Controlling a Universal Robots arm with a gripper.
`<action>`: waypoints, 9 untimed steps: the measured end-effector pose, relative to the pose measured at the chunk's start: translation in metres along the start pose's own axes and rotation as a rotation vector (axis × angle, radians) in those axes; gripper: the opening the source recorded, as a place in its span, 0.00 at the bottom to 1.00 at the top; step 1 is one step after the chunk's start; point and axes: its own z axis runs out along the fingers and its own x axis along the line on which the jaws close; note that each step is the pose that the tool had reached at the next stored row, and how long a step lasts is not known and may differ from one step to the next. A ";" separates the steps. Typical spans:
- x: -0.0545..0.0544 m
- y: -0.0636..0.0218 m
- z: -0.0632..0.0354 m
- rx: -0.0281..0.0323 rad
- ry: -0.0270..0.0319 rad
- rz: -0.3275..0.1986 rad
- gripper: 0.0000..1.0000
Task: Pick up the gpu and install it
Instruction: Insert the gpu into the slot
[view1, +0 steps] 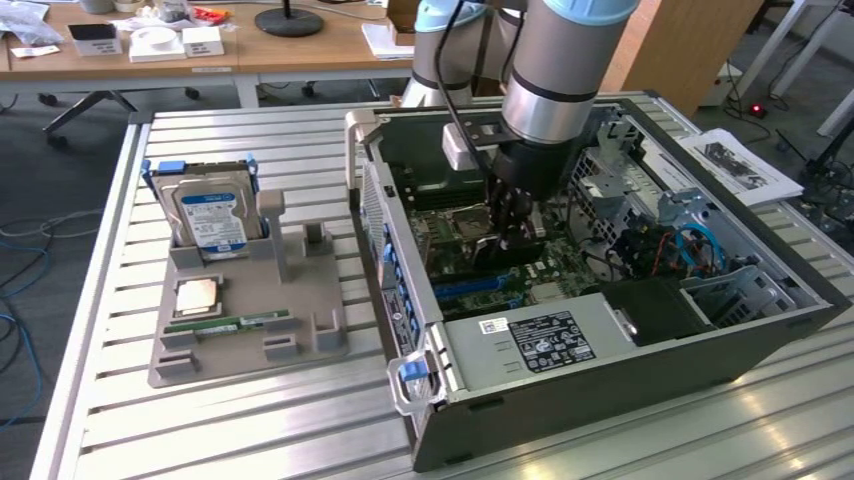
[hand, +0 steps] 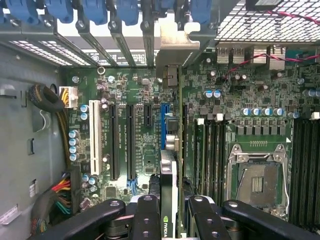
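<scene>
Closest in, the gripper (hand: 170, 212) is clamped on the graphics card (hand: 169, 172), with its black fingers (hand: 146, 215) pressing on both faces. The card stands on edge deep inside the computer case (view1: 641, 375), right at the long blue slot (hand: 163, 122). Whether its lower edge sits in that slot or just beside it cannot be told. The card's metal end plate (hand: 176, 42) lies against the rear wall of the case, among the blue clips (hand: 95, 10). A slatted metal table (view1: 267, 420) carries the case, which lies on its side with the open side up. The arm (view1: 554, 60) comes down into the case from above. A green circuit board (hand: 135, 90) covers the floor of the case under the card. Outside the case, on the exterior view's left, a grey holder (view1: 240, 300) rests on the table. A hard drive (view1: 211, 215) with a blue label stands upright in the holder. A square processor chip (view1: 198, 295) and a narrow memory stick (view1: 247, 322) lie flat in it, both well apart from the case.
</scene>
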 end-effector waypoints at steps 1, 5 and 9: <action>0.001 0.0000 -0.0001 0.0000 0.0001 0.000 0.27; 0.005 -0.0001 -0.0001 0.0000 0.0001 0.000 0.27; 0.005 0.0011 -0.0001 0.0001 -0.0001 0.000 0.27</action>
